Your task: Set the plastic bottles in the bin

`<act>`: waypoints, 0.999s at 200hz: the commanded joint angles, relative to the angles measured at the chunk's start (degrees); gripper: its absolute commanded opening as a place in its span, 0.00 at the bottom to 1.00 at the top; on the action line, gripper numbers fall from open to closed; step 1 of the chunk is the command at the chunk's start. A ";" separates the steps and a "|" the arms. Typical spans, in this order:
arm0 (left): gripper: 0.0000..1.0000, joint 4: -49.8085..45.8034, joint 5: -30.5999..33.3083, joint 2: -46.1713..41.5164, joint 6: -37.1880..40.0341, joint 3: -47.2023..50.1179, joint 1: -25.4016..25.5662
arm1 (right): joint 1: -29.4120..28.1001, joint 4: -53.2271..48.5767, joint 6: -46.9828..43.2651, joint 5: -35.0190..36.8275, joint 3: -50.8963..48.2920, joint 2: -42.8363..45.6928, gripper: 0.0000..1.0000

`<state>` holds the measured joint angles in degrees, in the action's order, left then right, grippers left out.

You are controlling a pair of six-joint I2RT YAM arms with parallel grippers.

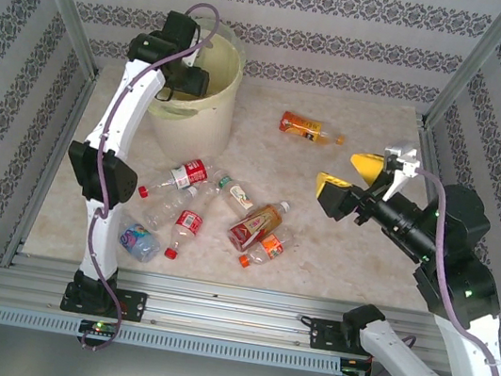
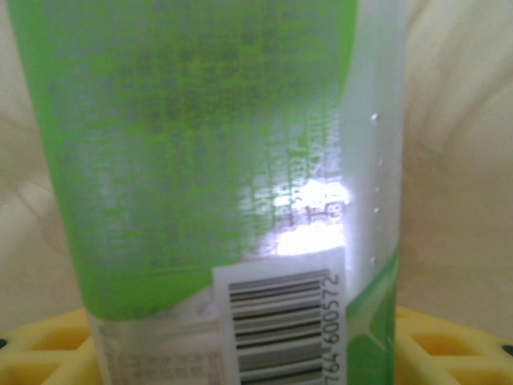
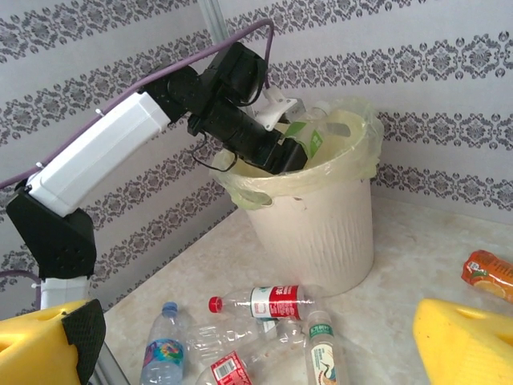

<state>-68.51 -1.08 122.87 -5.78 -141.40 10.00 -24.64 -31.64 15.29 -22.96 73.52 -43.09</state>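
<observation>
L hand (image 3: 307, 146): green bottle (image 2: 208, 160) over bin (image 3: 321, 233)

Lab test cell, aluminium frame (image 1: 210, 320), wallpapered panels (image 1: 289, 3)

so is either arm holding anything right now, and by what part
The left pincer holds a green bottle by its labelled body, over the bin. The right pincer is open and empty.

Left arm (image 1: 114, 133) reaching forward, left pincer (image 1: 194, 82) tipped down; right arm (image 1: 455, 254) bent, right pincer (image 1: 348, 177) wide open.
</observation>
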 commanded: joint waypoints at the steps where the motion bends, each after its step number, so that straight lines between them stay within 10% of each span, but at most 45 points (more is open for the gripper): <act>1: 0.70 -2.85 -0.93 0.08 -1.51 -2.17 -0.82 | -0.64 0.94 1.28 0.86 -0.83 -0.72 0.98; 77: 0.99 0.43 -4.78 -3.62 -1.26 -2.85 -1.06 | -0.65 2.56 2.93 0.13 -1.96 -1.13 0.98; 141: 1.00 6.00 -12.47 -11.73 -2.13 0.10 -0.55 | -0.65 4.59 5.65 -0.59 -4.54 -1.12 0.98; 200: 1.00 21.49 -20.88 -32.53 -3.36 27.08 3.94 | -0.72 2.15 11.00 4.09 -8.29 -0.31 0.98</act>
<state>-57.12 -15.75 98.35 -7.09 -125.10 11.75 -24.64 -28.51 23.07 -22.37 66.46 -44.14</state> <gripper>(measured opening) 0.998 0.982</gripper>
